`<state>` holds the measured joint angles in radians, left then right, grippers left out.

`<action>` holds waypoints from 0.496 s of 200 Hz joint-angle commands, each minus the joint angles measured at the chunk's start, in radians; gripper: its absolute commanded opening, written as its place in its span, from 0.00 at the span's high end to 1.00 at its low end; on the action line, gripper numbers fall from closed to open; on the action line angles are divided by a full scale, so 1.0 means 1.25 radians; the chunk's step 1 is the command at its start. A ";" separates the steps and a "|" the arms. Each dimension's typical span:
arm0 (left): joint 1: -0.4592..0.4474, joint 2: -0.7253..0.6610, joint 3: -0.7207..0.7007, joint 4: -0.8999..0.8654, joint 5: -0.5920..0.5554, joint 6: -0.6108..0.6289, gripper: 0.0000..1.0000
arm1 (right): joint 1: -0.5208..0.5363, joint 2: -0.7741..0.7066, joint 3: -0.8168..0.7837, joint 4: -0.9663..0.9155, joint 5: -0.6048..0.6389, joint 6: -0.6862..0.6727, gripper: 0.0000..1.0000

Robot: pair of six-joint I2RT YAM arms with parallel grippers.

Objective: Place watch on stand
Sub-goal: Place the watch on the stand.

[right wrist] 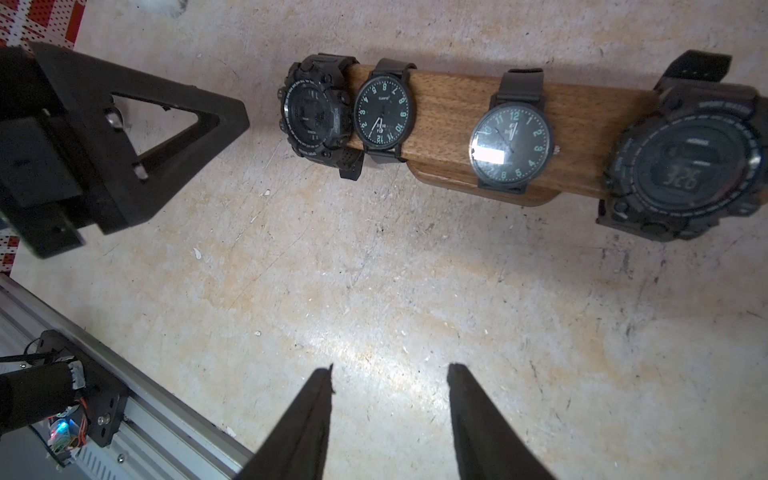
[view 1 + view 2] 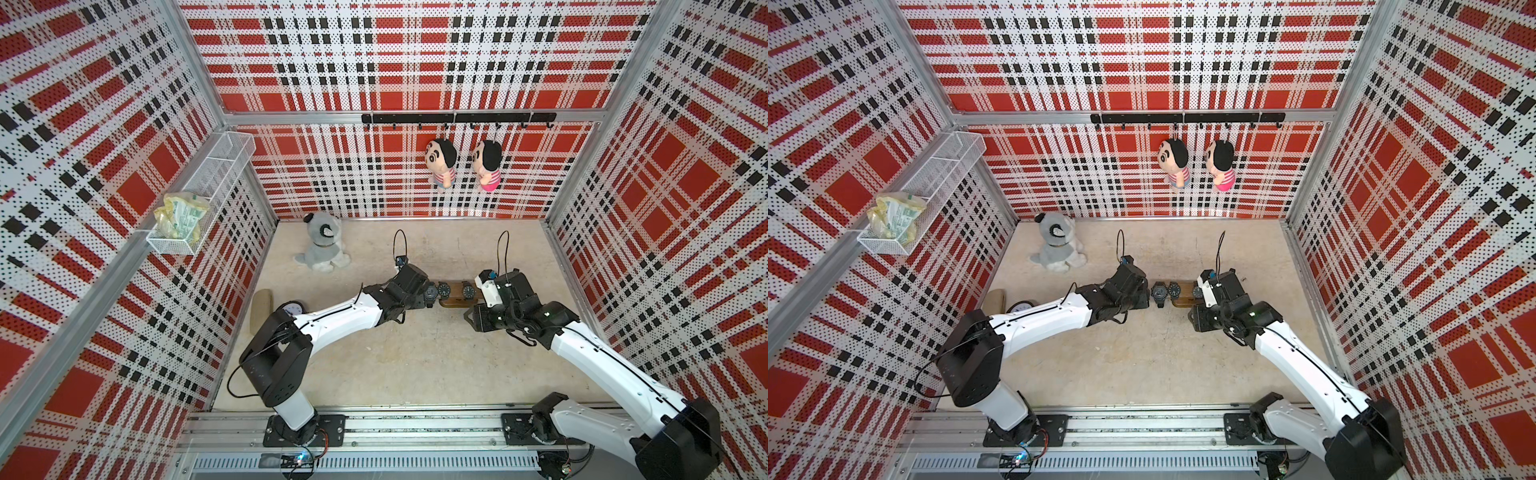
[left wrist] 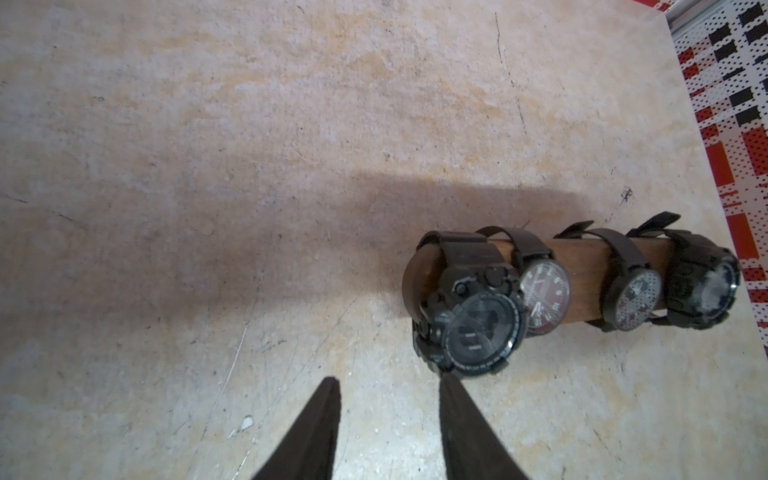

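Note:
The stand [image 1: 449, 108], a brown wooden bar on a rounded base, carries several black watches. A chunky black watch [image 3: 469, 320] sits wrapped round the bar's end nearest my left arm, also seen in a top view [image 2: 1158, 293] and the right wrist view [image 1: 313, 114]. My left gripper [image 3: 389, 382] is open just short of it, with bare floor between its jaws. One of its fingertips [image 3: 449, 384] lies at the watch's rim; contact cannot be told. My right gripper [image 1: 392, 369] is open over bare floor in front of the stand, holding nothing.
A grey plush dog [image 2: 322, 245] sits at the back left. A beige oblong case [image 2: 261, 309] and a round dial [image 2: 291, 309] lie by the left wall. Two dolls [image 2: 440, 162] hang on the back wall. A wire basket [image 2: 199, 195] juts from the left wall.

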<state>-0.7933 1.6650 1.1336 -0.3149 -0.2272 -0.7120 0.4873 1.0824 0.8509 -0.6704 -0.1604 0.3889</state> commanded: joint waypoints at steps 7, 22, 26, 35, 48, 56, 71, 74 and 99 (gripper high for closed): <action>0.004 0.037 0.034 0.010 0.017 0.005 0.58 | -0.010 -0.016 -0.008 -0.007 0.002 -0.007 0.51; 0.004 0.047 0.042 0.007 0.010 0.005 0.59 | -0.010 -0.020 -0.008 -0.011 0.004 -0.006 0.50; 0.004 0.050 0.045 0.005 0.009 0.005 0.59 | -0.010 -0.021 -0.008 -0.011 0.004 -0.007 0.50; 0.005 0.055 0.049 0.001 0.003 0.007 0.59 | -0.010 -0.023 -0.009 -0.012 0.007 -0.009 0.50; 0.005 0.059 0.055 -0.003 0.004 0.010 0.59 | -0.011 -0.025 -0.011 -0.013 0.008 -0.008 0.50; 0.005 0.061 0.057 -0.004 0.004 0.011 0.59 | -0.011 -0.025 -0.012 -0.013 0.007 -0.009 0.50; 0.005 0.064 0.063 -0.004 0.008 0.015 0.60 | -0.013 -0.025 -0.013 -0.012 0.007 -0.008 0.50; 0.005 0.065 0.064 -0.004 0.009 0.016 0.59 | -0.012 -0.025 -0.012 -0.011 0.007 -0.008 0.50; 0.004 0.074 0.078 -0.003 0.015 0.020 0.60 | -0.012 -0.025 -0.015 -0.010 0.004 -0.006 0.50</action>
<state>-0.7921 1.7367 1.1923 -0.3229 -0.2157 -0.7055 0.4816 1.0695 0.8494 -0.6830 -0.1593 0.3855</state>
